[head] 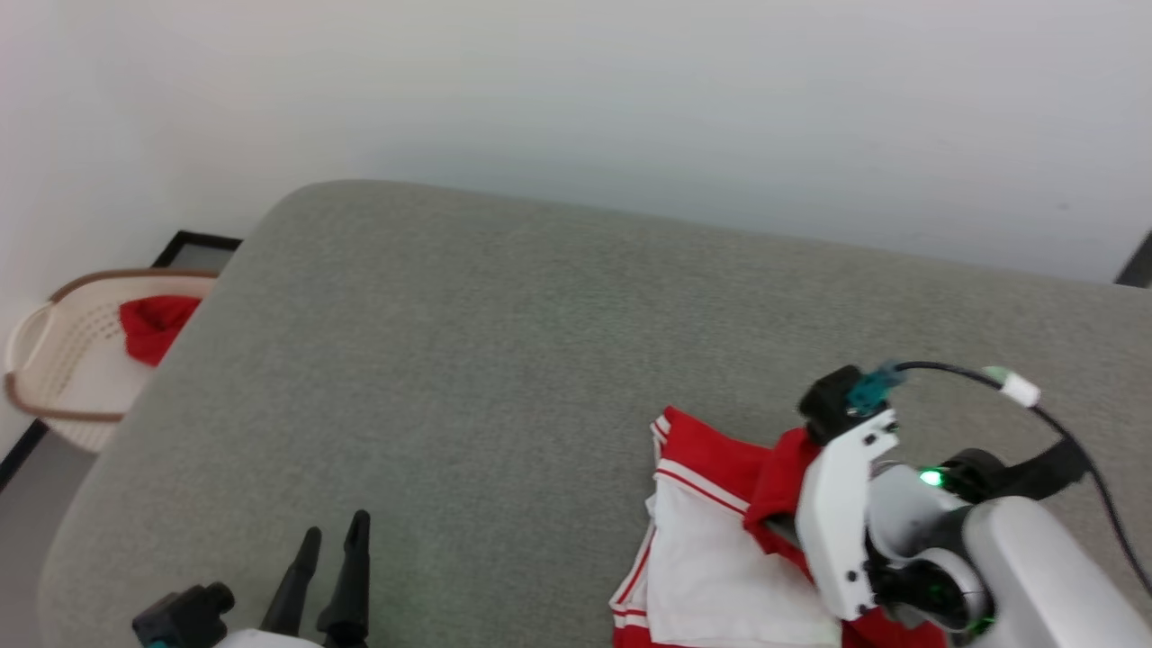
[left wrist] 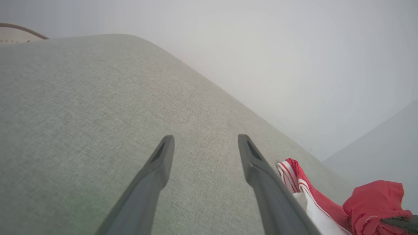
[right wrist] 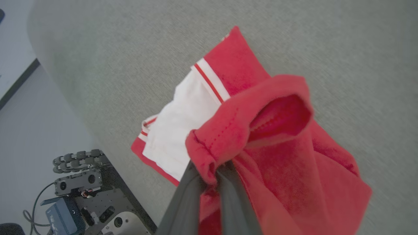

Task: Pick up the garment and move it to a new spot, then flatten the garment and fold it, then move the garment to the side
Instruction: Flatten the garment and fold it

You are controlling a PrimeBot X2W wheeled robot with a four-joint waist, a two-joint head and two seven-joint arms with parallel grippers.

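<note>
The garment (head: 711, 531) is a red shirt with white sleeves and red-white striped trim, bunched on the grey padded table (head: 504, 342) at its near right. My right gripper (right wrist: 210, 171) is shut on a fold of the red fabric, lifting that part above the table, while the white sleeve (right wrist: 176, 130) still lies flat. In the head view the pale right forearm (head: 1035, 558) covers the garment's right side. My left gripper (head: 335, 528) hovers over the table's near left, well left of the garment. Its fingers (left wrist: 163, 163) stand apart with nothing between them. The lettering is hidden.
A cream laundry basket (head: 36, 360) holding red cloth (head: 153, 324) stands on the floor beyond the table's left end. A pale wall runs behind the table. In the right wrist view the robot's dark base (right wrist: 85, 186) sits below the table's near edge.
</note>
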